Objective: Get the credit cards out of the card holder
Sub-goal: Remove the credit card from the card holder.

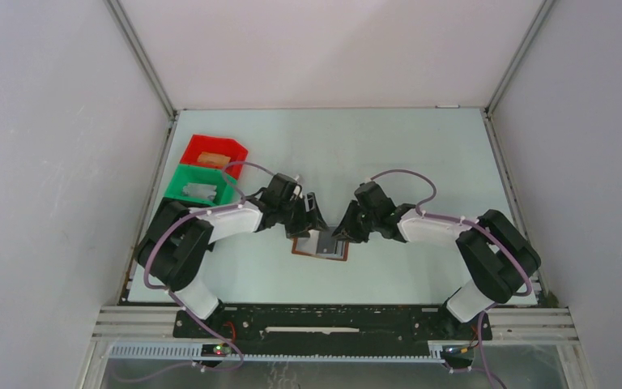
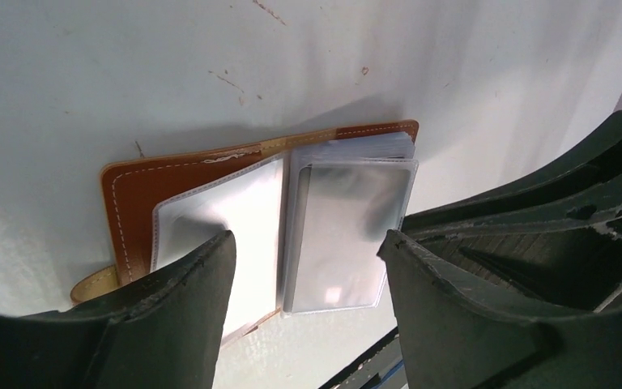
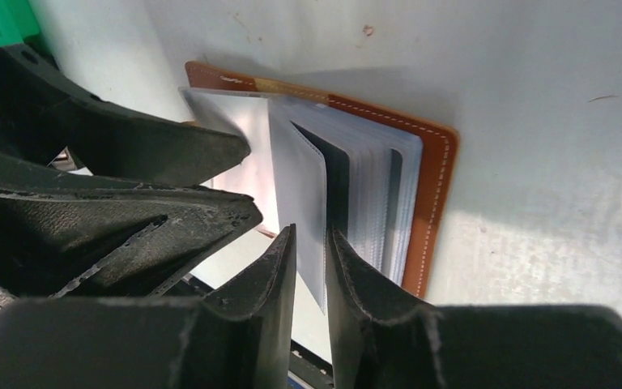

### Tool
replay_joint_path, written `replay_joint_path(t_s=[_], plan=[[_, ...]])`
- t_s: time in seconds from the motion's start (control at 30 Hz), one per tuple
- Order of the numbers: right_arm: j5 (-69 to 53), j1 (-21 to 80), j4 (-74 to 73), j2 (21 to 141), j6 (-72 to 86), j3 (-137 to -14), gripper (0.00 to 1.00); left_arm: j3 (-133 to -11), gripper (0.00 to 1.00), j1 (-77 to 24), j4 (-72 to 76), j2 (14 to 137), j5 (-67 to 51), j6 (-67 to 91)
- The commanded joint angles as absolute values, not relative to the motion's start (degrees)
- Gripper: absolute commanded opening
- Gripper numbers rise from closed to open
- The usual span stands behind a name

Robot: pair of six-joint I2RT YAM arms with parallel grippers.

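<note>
Lying open, card holder (image 2: 129,212) shows clear sleeves (image 3: 301,182); right fingers (image 3: 269,285) are parted around one.

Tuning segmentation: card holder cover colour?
Card holder: tan-brown with pale stitching, best in the left wrist view.

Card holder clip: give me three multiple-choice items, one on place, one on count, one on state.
1. Where is the card holder? A flat on the table; B inside a bin; C lifted in the air.
2. How many bins are there? A one; B two; C three.
3. The right fingers are: A spread wide; B parted around a clear sleeve; C out of view.
Key: 1 A, it lies open on the table; 2 C, a red bin, a green bin and a black bin; 3 B, the sleeve sits between them.
</note>
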State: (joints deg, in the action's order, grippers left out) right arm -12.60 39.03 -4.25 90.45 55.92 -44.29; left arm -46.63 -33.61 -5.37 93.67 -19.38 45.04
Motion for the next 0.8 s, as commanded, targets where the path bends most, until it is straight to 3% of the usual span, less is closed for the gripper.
replay_joint_path(t_s=[0.0,0.43,0.77], plan=[[-13.5,40.3,-1.0,91.2,56.8,-44.1,0.28,-45.0,0.73,-33.3,-3.2,94.1,-20.4,45.0],[-15.8,40.9,4.2,90.6,56.6,-44.3,0.29,-45.7,0.79,-32.1,-4.5,91.1,-23.8,47.6],[-18.7,43.5,6.3,95.3,55.0,-49.2,0.34,-47.6,0.83,-23.4,-7.8,85.9,-29.0,47.2]])
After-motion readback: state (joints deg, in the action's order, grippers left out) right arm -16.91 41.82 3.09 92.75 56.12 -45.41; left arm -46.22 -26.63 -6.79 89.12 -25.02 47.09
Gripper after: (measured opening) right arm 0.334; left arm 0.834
